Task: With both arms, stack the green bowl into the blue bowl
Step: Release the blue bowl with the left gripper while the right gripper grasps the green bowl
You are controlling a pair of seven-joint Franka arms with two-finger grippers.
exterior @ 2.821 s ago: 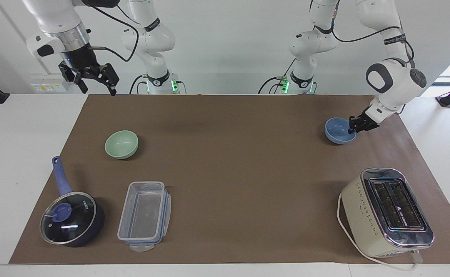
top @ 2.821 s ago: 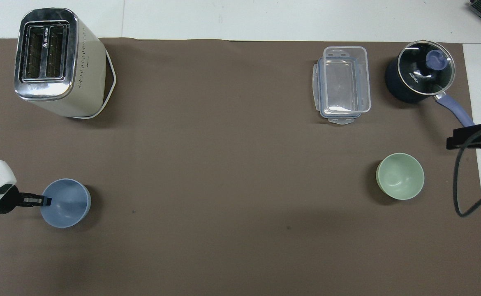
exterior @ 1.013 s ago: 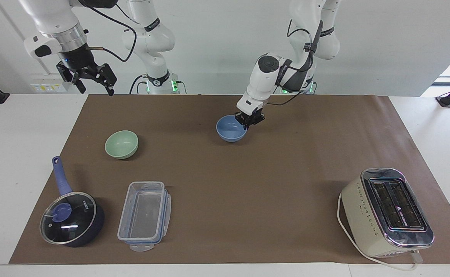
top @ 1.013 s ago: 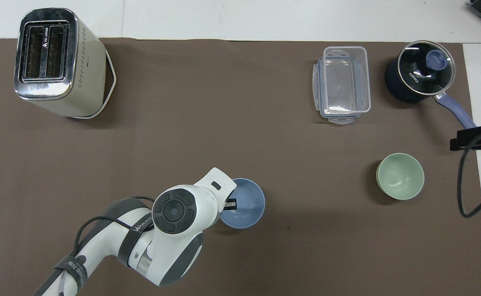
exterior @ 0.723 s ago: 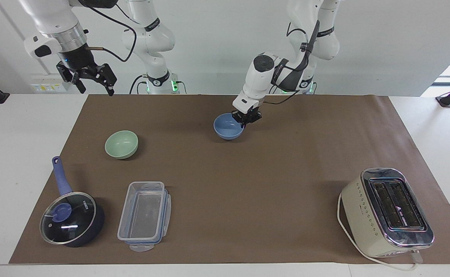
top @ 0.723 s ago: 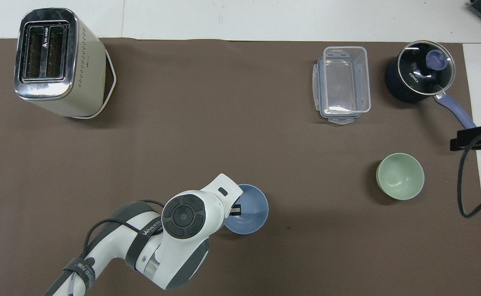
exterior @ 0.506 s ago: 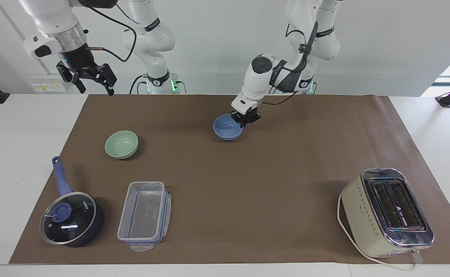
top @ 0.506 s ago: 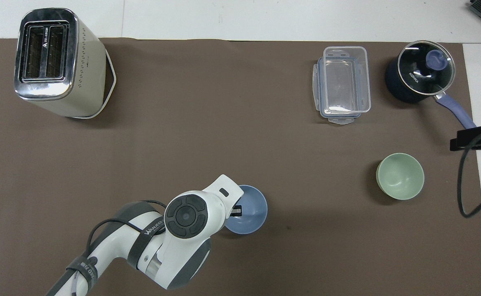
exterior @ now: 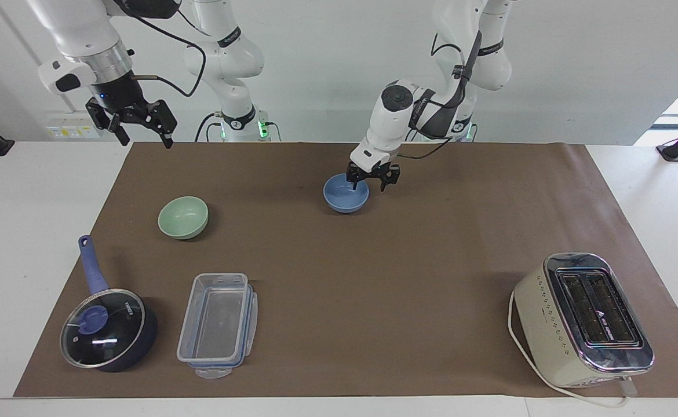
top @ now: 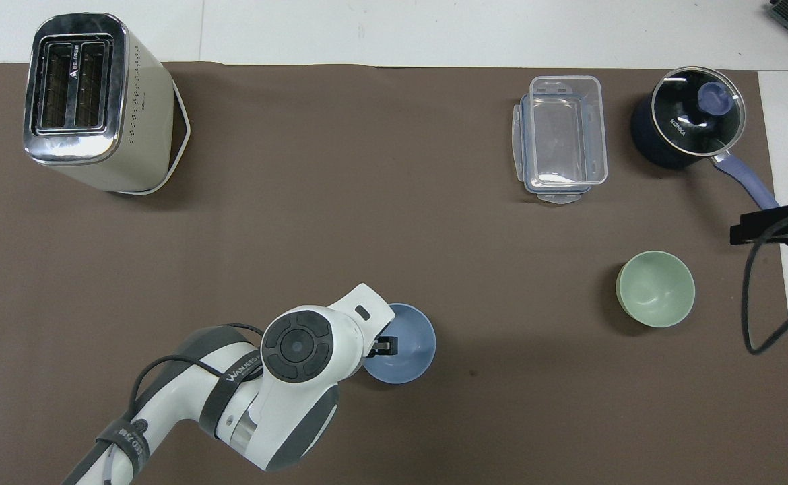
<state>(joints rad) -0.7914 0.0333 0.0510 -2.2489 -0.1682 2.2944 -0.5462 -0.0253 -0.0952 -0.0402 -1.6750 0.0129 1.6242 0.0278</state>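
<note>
The blue bowl (exterior: 345, 198) stands upright on the brown mat near the middle of the table; it also shows in the overhead view (top: 409, 345). My left gripper (exterior: 368, 184) is open at the bowl's rim, one finger inside the bowl and one outside, on the side toward the left arm's end. In the overhead view the left arm's wrist hides most of the left gripper (top: 382, 347). The green bowl (exterior: 183, 217) (top: 655, 288) stands alone toward the right arm's end. My right gripper (exterior: 139, 128) is open and empty, raised over the table's edge at the right arm's end, and is moving.
A cream toaster (exterior: 582, 318) (top: 91, 101) stands at the left arm's end, farther from the robots. A clear plastic container (exterior: 218, 324) (top: 562, 138) and a dark blue glass-lidded saucepan (exterior: 107, 327) (top: 687, 124) lie farther from the robots than the green bowl.
My left gripper carried the blue bowl from the left arm's end to the table's middle, set it down and opened its fingers. The right gripper barely moved.
</note>
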